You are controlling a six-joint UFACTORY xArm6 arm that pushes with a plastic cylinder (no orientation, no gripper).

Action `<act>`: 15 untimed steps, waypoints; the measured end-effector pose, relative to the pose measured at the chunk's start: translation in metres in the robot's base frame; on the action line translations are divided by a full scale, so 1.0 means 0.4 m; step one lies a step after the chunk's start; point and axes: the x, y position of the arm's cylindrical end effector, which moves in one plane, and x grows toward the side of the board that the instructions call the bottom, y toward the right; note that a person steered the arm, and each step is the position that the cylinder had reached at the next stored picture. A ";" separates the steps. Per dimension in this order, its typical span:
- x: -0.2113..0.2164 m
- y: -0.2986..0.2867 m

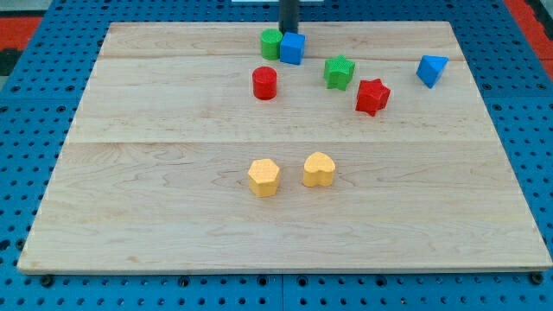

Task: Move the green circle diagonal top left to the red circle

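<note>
The green circle (270, 43) sits near the view's top centre, touching the blue cube (293, 48) on its right. The red circle (264, 83) lies just below the green circle, slightly to its left. My tip (288, 32) is at the top edge, right behind the blue cube and just right of the green circle's top.
A green star (339, 72) and a red star (372, 96) lie right of the red circle. A blue triangular block (431, 69) is at the right. A yellow hexagon (263, 177) and a yellow heart (319, 169) sit lower centre on the wooden board (130, 216).
</note>
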 end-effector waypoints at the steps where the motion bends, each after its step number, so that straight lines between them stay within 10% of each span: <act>1: 0.005 -0.075; 4: -0.065 -0.032; 10: 0.357 -0.274; 15: 0.401 -0.163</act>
